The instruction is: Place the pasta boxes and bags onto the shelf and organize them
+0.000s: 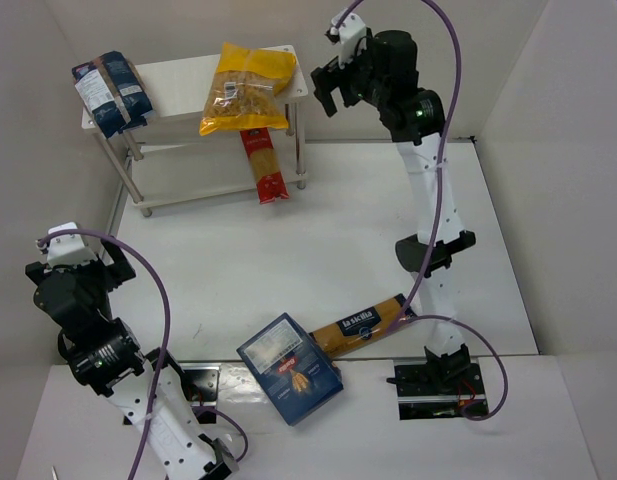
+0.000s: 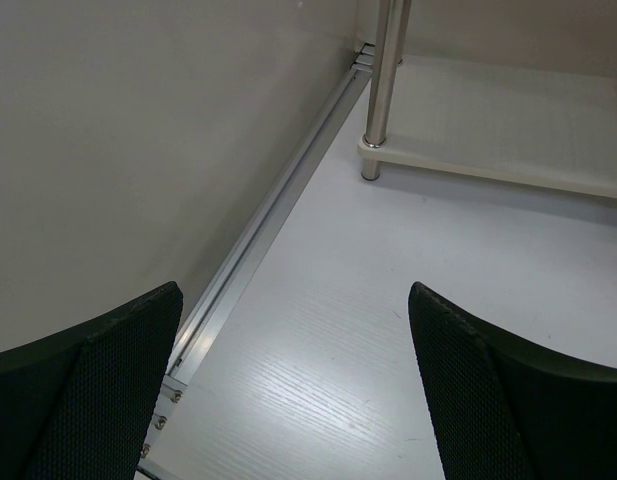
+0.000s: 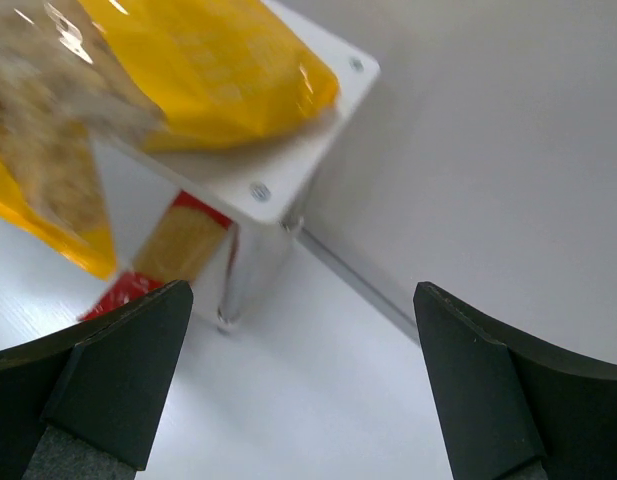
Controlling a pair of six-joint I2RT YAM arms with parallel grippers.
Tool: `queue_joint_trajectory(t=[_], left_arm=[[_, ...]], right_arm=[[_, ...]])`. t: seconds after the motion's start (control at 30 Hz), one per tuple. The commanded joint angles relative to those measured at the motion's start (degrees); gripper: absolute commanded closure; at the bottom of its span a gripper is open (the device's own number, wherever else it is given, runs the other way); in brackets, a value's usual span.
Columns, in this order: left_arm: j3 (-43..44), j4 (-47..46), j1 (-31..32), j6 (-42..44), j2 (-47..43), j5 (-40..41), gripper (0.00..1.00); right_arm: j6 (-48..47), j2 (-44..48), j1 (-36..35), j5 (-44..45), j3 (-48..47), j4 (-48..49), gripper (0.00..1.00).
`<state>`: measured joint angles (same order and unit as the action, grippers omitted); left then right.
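Note:
The white two-tier shelf point(image 1: 178, 78) stands at the back left. On its top board lie one dark blue bag point(image 1: 111, 92) at the left and the yellow clear-window bag point(image 1: 246, 88) at the right. The narrow red spaghetti pack point(image 1: 264, 165) sticks out from the lower board. The blue box point(image 1: 289, 367) and the orange-and-navy spaghetti pack point(image 1: 360, 323) lie at the table's near edge. My right gripper point(image 1: 333, 88) is open and empty beside the shelf's right end; its wrist view shows the yellow bag point(image 3: 208, 70). My left gripper point(image 1: 76, 262) is open and empty at the left.
White walls enclose the table. A metal rail point(image 2: 268, 215) runs along the left wall beside the shelf leg point(image 2: 380, 90). The shelf corner point(image 3: 298, 170) is close to the right gripper.

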<state>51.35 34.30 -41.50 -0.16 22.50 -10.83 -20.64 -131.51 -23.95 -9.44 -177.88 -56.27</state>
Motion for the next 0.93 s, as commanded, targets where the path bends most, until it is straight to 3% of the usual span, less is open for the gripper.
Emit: queue_joint_trajectory(t=[0.0,0.27,0.9], left_arm=[[-0.11,-2.4,-0.43,0.34,-0.7,-1.04,0.01],[-0.11,-2.4,-0.43,0.34,-0.7,-1.04,0.01],[-0.11,-2.4,-0.43,0.34,-0.18,-1.04,0.01]], right_arm=[[1.12,2.93,4.42,-1.09,-1.85,-10.49,0.0],[1.12,4.16,15.85,-7.69,-0.97,-12.9,0.0],[0.6,4.16,17.18,-11.74,0.61,-15.58,0.0]])
